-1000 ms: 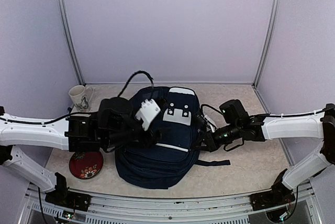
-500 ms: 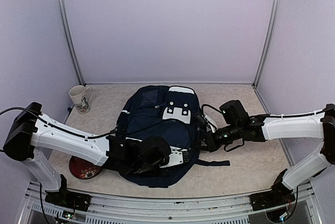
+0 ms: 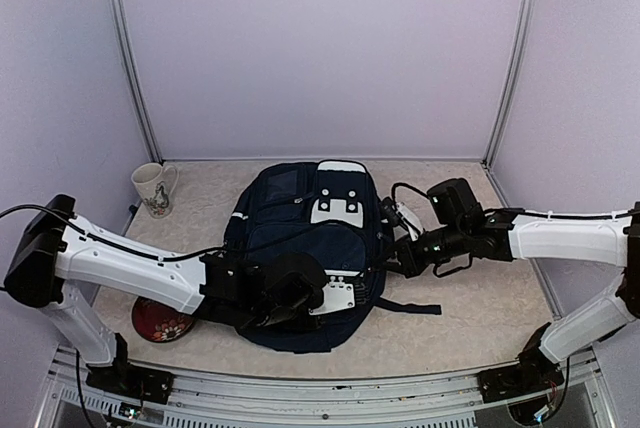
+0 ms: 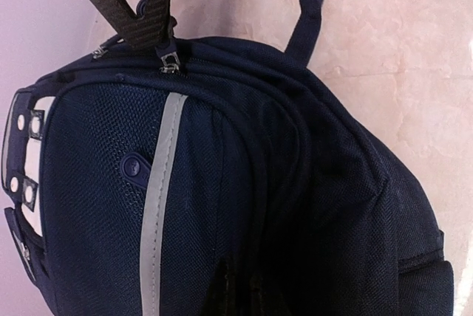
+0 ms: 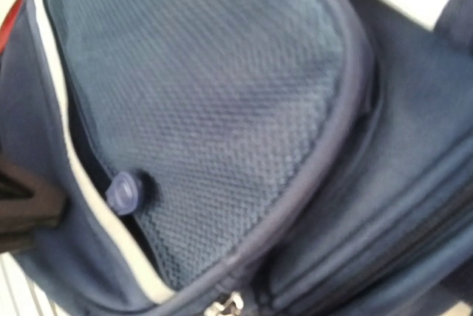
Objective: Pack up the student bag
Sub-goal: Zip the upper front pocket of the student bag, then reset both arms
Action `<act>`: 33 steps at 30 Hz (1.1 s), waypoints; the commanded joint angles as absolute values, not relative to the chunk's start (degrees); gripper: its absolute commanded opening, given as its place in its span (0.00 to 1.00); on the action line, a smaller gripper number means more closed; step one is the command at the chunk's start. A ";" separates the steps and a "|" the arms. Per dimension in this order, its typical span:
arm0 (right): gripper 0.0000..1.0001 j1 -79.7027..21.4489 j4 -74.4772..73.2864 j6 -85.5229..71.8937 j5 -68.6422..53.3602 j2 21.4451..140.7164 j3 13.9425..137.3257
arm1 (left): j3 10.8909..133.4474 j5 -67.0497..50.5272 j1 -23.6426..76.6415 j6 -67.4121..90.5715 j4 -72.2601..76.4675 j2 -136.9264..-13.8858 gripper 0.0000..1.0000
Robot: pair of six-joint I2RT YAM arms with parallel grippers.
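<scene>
Left claw dropped from above student bag to its near edge, clenched there, hold on fabric not discernible, right claw clenched at bag's right side, bag flat on bench, mug and red dish left of bag

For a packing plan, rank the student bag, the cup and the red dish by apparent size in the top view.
1. The student bag, by far the largest.
2 and 3. The red dish, then the cup, though the left arm covers part of the dish.
</scene>
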State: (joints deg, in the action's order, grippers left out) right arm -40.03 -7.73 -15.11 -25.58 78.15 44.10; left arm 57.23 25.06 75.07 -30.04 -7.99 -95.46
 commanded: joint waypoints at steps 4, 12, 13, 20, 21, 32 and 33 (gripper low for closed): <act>0.00 -33.67 -3.88 -12.04 -13.82 79.28 50.65 | 54.84 27.15 74.25 -30.54 -10.55 -92.11 0.00; 0.88 -33.28 -5.36 -15.65 -13.92 74.78 49.36 | 59.36 23.86 72.57 -31.29 -2.79 -95.12 0.00; 0.98 -33.12 -5.78 -16.56 -13.01 73.02 48.65 | 60.66 22.88 72.39 -31.41 -3.28 -95.89 0.00; 1.00 -25.51 -4.04 -24.79 -6.79 54.14 34.88 | 67.89 16.30 72.95 -28.40 -9.66 -98.08 0.93; 1.00 -23.47 -4.03 -25.71 -7.06 51.65 32.59 | 69.23 15.84 72.83 -27.17 -10.34 -97.76 0.98; 1.00 -4.75 3.20 -33.45 -21.97 39.02 15.04 | 66.89 5.19 51.15 1.85 -2.89 -79.24 0.99; 1.00 -4.75 2.76 -33.83 -20.86 39.18 14.81 | 64.28 7.54 47.36 5.38 -2.53 -77.26 0.99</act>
